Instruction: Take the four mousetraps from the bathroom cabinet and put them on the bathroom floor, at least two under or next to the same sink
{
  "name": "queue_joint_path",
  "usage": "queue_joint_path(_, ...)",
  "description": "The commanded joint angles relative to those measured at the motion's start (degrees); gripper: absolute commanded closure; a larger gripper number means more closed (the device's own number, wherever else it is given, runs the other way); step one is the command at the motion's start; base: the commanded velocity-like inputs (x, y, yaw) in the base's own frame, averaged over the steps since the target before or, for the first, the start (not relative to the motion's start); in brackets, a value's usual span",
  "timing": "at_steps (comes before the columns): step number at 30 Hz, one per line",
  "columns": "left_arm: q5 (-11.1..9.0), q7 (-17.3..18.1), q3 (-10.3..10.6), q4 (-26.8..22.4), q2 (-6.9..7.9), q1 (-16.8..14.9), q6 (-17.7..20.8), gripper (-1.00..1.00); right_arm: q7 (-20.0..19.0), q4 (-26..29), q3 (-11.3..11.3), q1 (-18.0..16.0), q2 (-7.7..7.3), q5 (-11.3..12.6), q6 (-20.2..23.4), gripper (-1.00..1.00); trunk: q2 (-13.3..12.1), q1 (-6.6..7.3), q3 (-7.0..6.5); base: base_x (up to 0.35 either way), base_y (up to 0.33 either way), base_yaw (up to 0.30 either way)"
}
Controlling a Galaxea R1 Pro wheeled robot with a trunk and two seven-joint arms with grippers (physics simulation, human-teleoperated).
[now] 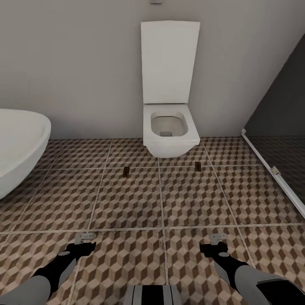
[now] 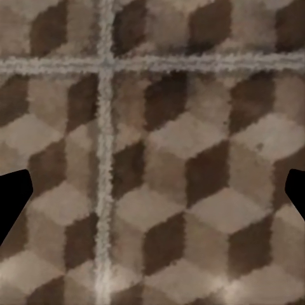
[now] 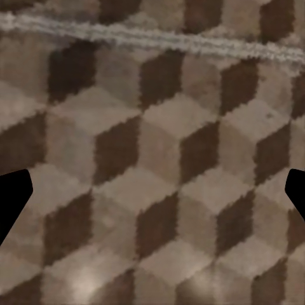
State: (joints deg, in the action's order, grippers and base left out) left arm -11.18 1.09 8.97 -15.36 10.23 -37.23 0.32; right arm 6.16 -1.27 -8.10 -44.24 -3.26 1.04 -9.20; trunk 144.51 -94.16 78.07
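Observation:
Two mousetraps lie flat on the bathroom floor (image 1: 131,203): one small dark-brown trap (image 1: 126,171) left of the toilet's base, another (image 1: 198,165) just right of it. Both sit well ahead of my arms. My left gripper (image 1: 85,238) hangs low over the tiles at the near left, open, with bare cube-pattern tile and a grout cross between its fingers (image 2: 13,197). My right gripper (image 1: 217,238) hangs at the near right, also open over bare tile, its fingers (image 3: 14,194) wide apart. The cabinet and the sink are out of view.
A white wall-hung toilet (image 1: 169,127) with its lid up stands against the grey back wall. An oval white bathtub (image 1: 19,148) bulges in from the left. A dark glass panel with a white floor rail (image 1: 271,165) runs along the right.

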Motion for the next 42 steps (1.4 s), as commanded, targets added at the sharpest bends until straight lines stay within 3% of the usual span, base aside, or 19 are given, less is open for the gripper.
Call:
queue_joint_path(1, -0.6, 0.1, 0.4, 0.0, 0.05, 0.0, 0.0, -1.00, 0.2, -0.1, -0.4, -0.1, 0.01, 0.1, -0.2, -1.00, 0.0, 0.01, 0.04, 0.000, 0.000, 0.000)
queue_joint_path(42, -0.5, -0.2, 0.4, 0.0, 0.05, 0.0, 0.1, -1.00, 0.3, -0.1, -0.4, -0.1, 0.01, 0.1, -0.3, -1.00, 0.0, 0.01, 0.04, 0.000, 0.000, 0.000)
